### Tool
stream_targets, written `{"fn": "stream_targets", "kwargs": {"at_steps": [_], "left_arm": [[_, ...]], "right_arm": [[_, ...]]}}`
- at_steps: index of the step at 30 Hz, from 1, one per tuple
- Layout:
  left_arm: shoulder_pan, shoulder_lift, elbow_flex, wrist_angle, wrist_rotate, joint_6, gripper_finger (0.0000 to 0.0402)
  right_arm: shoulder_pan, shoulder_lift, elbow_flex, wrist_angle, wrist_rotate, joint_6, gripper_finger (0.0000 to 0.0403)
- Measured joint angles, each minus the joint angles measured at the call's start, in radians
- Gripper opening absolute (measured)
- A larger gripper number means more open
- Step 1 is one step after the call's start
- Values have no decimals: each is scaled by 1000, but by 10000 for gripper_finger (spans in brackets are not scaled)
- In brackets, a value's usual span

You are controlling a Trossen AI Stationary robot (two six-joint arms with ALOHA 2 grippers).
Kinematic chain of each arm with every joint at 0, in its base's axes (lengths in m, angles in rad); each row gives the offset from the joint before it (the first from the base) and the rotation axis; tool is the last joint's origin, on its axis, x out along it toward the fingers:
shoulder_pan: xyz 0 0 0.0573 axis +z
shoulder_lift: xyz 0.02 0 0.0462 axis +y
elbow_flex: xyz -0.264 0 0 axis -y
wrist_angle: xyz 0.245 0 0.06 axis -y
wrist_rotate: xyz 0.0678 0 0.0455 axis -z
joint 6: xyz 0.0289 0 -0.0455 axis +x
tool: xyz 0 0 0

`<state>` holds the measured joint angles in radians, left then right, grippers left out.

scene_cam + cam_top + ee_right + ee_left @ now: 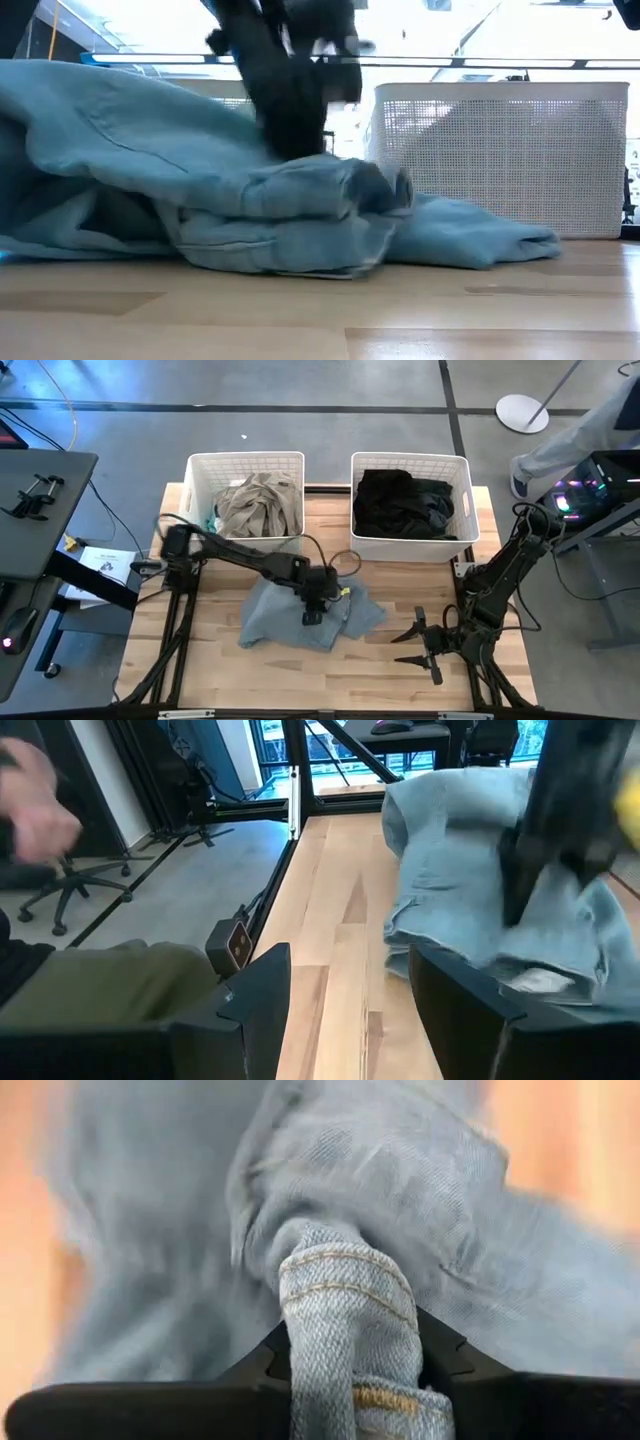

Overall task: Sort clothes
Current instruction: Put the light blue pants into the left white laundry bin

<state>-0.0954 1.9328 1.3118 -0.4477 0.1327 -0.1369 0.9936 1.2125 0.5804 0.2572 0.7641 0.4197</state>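
Note:
A light blue denim garment (300, 615) lies crumpled on the wooden table's middle; it also shows in the low view (200, 200) and the right wrist view (470, 870). My left gripper (314, 610) is down on it, shut on a denim fold. My right gripper (420, 640) is part open and empty, raised over the table's right near part. Beige clothes (258, 505) with a bit of teal (212, 520) fill the left basket. Black clothes (400, 502) fill the right basket. My left gripper pinches a thick stitched fold of the denim (345, 1330) between its two fingers, several layers. The fingers come from above, pointing down. The rest of the garment lies on the table around the hold.
Two white lattice baskets stand at the table's far edge, the left one (197, 480) and the right one (468, 500). Bare wood lies along the near edge. A person's legs (570, 440) show beyond the far right corner.

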Motion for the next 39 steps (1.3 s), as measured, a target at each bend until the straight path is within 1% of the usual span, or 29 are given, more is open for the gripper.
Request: {"fn": "stream_targets", "kwargs": {"at_steps": [4,8,11,14,15,16,17,20,23,25,27,30,33,36,39], "left_arm": [[1,-171,50,53,-22,-16,79],[-13,-308,93,64,-109,0,79],[-28,-421,143,109,-207,61,79],[-49,-517,200,129,-364,161,79],[-55,-541,212,145,-400,196,79],[-57,-562,219,163,-412,221,79],[-56,-579,226,170,-395,235,79],[-45,-619,227,141,-291,244,79],[-41,-623,203,25,-216,229,79],[-49,-598,167,-46,-204,200,79],[-60,-569,108,-66,-203,172,83],[-73,-517,21,-50,-203,174,125],[-82,-433,-38,-55,-202,175,165],[-91,-342,-54,-59,-185,189,191],[-96,-269,-51,-19,-121,195,212]], "right_arm": [[0,0,0,-10,-1,-1,193],[0,0,0,-14,-2,-1,193],[0,0,0,-14,-2,-1,193],[0,0,0,-14,-2,-1,193],[0,0,0,-15,-1,-1,193],[0,0,0,-15,-1,-1,193],[0,0,0,-21,-1,-1,193],[0,0,0,-29,-1,-1,193],[0,0,0,-29,6,2,193],[0,0,0,-29,10,0,193],[-1,0,0,-28,13,-1,193],[-6,0,0,-28,14,0,193],[-8,0,0,-28,14,1,193],[-8,0,0,-28,14,5,193],[-8,0,0,-28,14,6,193]]}}
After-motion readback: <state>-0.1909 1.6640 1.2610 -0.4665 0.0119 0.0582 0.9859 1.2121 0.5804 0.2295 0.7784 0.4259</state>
